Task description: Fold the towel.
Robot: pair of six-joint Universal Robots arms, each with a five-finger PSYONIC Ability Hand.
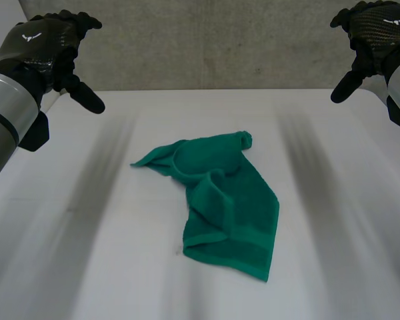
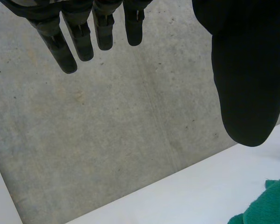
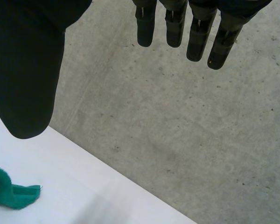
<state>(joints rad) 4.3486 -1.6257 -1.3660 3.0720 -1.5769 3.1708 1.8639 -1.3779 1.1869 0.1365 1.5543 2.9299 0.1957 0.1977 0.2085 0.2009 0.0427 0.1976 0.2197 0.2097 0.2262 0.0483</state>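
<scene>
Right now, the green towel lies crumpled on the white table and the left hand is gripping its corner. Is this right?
Not quite. The left hand grips nothing: the head view shows it open and apart from the towel. The towel does lie crumpled on the white table.

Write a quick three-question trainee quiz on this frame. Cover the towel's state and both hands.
1. True or false: the towel lies on the table folded into a neat flat rectangle.
2. Where is the left hand?
A. Pinching a towel corner
B. By the table's far corner, apart from the towel
C. Pressing flat on the towel's middle
3. Fill in: the right hand is ____ (open or shut) and holds nothing.

Key:
1. False. It lies crumpled, with creases and turned-over edges.
2. B
3. open
</scene>
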